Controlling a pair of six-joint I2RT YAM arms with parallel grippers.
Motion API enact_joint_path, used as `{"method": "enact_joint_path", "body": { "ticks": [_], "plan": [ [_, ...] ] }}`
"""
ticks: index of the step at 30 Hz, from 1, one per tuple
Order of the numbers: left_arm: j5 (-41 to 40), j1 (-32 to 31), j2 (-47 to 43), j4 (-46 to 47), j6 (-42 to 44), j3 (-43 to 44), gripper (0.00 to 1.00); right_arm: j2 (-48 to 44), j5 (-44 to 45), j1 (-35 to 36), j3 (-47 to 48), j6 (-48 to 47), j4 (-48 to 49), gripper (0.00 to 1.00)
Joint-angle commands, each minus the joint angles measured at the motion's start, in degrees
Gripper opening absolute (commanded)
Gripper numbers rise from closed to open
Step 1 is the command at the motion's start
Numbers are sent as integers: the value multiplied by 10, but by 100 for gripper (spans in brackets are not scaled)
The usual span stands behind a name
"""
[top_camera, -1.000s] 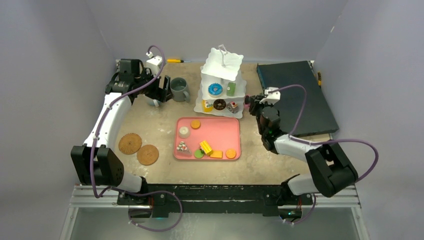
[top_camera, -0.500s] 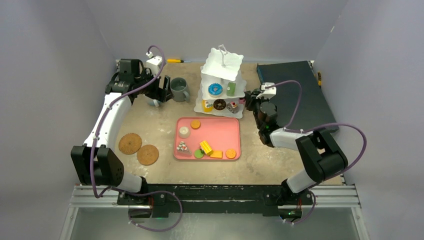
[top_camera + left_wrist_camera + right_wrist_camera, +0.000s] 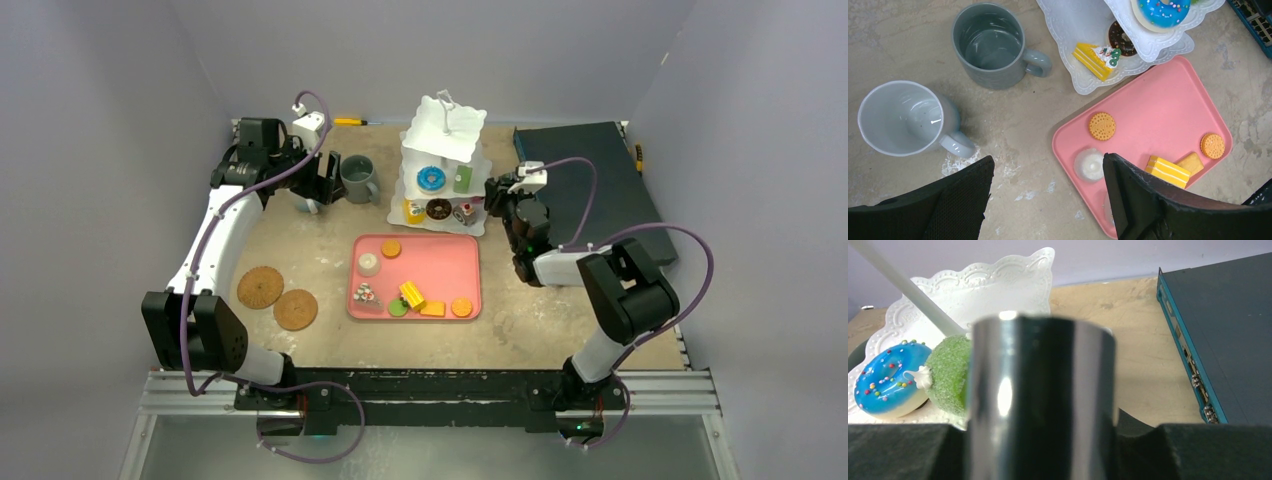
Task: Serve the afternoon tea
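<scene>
The white three-tier stand [image 3: 443, 150] holds a blue donut [image 3: 431, 179], a green pastry [image 3: 461, 179] and, on its lowest tier, a chocolate donut [image 3: 438, 209]. My right gripper [image 3: 497, 200] is right beside the stand's right edge, partly open around the tongs [image 3: 1040, 390], whose shiny metal end fills the right wrist view in front of the blue donut [image 3: 885, 380] and green pastry [image 3: 948, 375]. My left gripper [image 3: 1048, 165] is open and empty, above the table between the white mug [image 3: 903, 117] and the pink tray [image 3: 1168, 115]. The grey mug [image 3: 990, 45] stands beside the stand.
The pink tray [image 3: 440, 262] holds several pastries, among them an orange cookie [image 3: 391, 248] and a yellow cake [image 3: 411, 294]. Two cork coasters [image 3: 260, 287] [image 3: 296, 309] lie front left. A dark blue box [image 3: 590, 190] lies back right. A yellow screwdriver [image 3: 350, 121] lies by the back wall.
My right gripper has moved left and back with the tongs, up to the stand's right edge. The left arm has not moved.
</scene>
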Motion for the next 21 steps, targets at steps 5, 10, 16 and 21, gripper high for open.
{"method": "enact_joint_path", "body": {
  "ticks": [5,10,16,21],
  "plan": [
    [15,5,-2,17,9,1,79,-22,-9,-1,-15,13,38,50],
    [20,5,-4,15,7,6,79,-48,-10,-1,-27,10,20,55],
    [31,5,-6,14,3,9,79,-99,1,-2,-63,15,8,52],
    [66,3,9,23,-17,36,79,-182,-15,0,-96,35,-43,50]
  ]
}}
